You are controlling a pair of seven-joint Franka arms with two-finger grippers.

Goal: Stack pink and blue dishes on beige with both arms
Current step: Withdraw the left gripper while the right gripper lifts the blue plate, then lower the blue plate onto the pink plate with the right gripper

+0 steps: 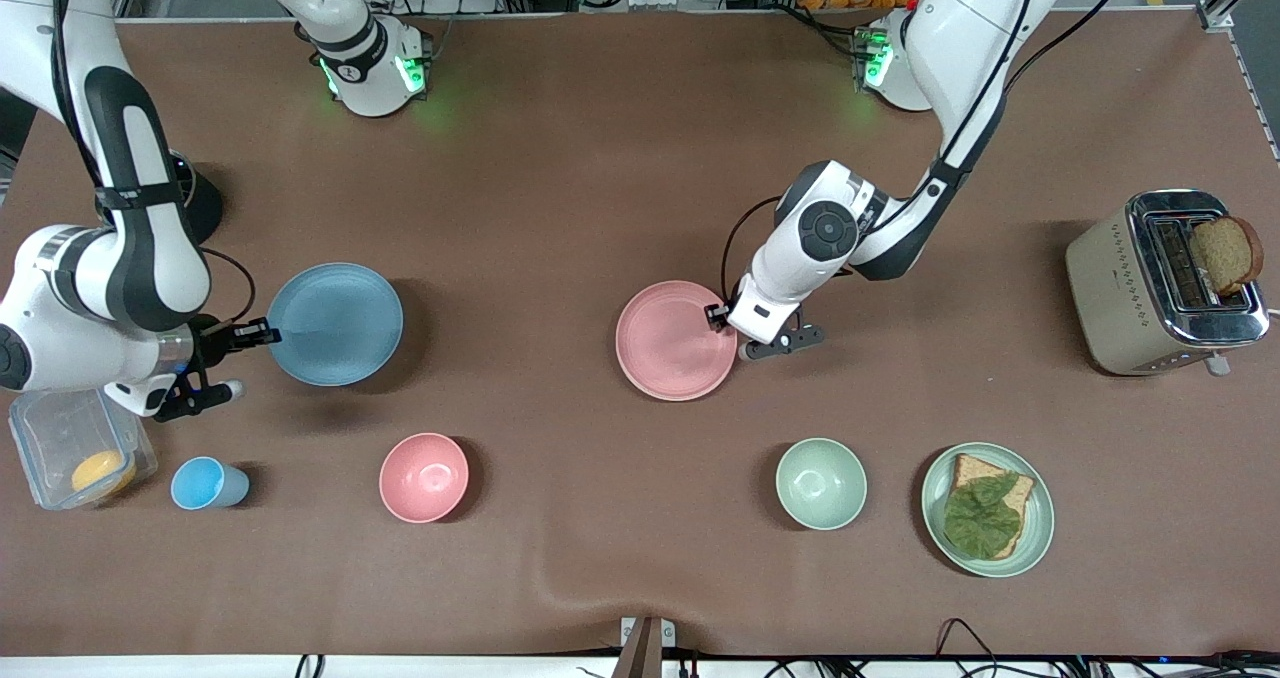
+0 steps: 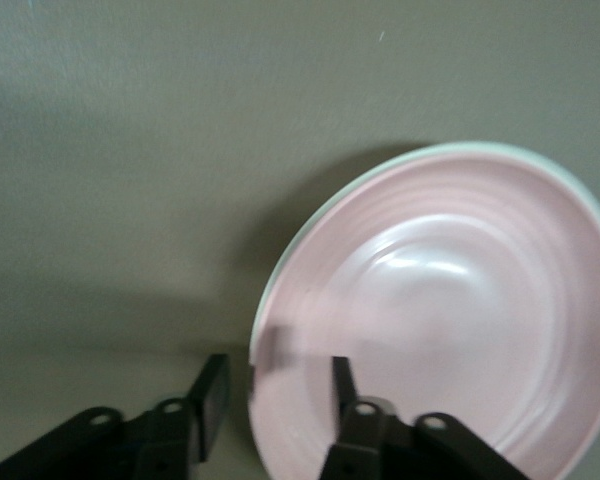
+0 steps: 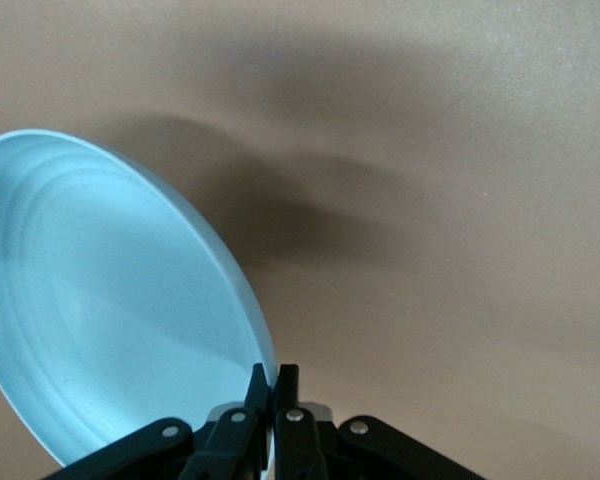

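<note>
The right pincer (image 3: 270, 400) is pressed together on the rim of the blue plate (image 1: 335, 324), pinching it at its 9 o'clock edge in the front view; the plate is tilted above the table (image 1: 560, 178), at the right arm's end. The left pincer (image 2: 272, 392) is spread, with 1 finger on each side of the rim of the pink plate (image 1: 672, 341), at its 3 o'clock edge in the front view; this plate is near the middle of the table. Nearer to the front camera stand a blue cup (image 1: 205, 483), a pink bowl (image 1: 424, 476), a green bowl (image 1: 821, 483) and a green plate (image 1: 1040, 518) with bread. A toaster (image 1: 1160, 283) stands at the left arm's end of the table.
</note>
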